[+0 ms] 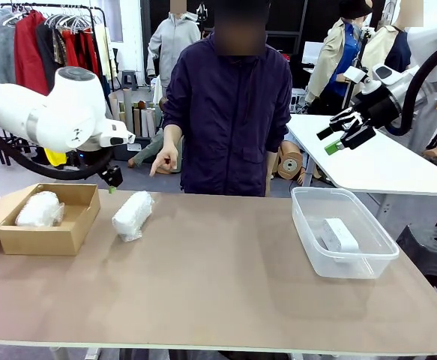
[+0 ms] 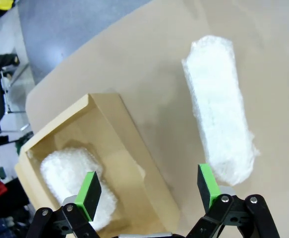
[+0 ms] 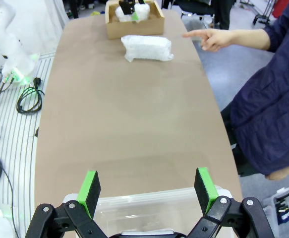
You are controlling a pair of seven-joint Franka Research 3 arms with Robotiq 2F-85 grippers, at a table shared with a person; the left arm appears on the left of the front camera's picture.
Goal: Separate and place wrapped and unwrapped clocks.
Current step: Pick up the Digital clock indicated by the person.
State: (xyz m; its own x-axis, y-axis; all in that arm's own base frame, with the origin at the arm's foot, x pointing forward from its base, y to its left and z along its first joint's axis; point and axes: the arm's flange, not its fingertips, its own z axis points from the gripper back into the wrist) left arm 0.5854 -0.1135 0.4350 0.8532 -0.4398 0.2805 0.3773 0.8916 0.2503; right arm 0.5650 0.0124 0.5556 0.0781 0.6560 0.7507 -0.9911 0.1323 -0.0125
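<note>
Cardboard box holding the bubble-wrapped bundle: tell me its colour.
The cardboard box is plain tan brown; left wrist view shows it best.

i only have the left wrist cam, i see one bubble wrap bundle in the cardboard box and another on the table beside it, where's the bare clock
Observer: The bare white clock lies inside a clear plastic tub at the robot's right end of the table.
Operator: ok where's the right gripper
Observer: The right gripper hangs open in the air above that tub's end of the table, holding nothing.
Operator: person doing anything
Observer: The person's hand points a finger toward the left end, where the loose bubble-wrap bundle lies.
</note>
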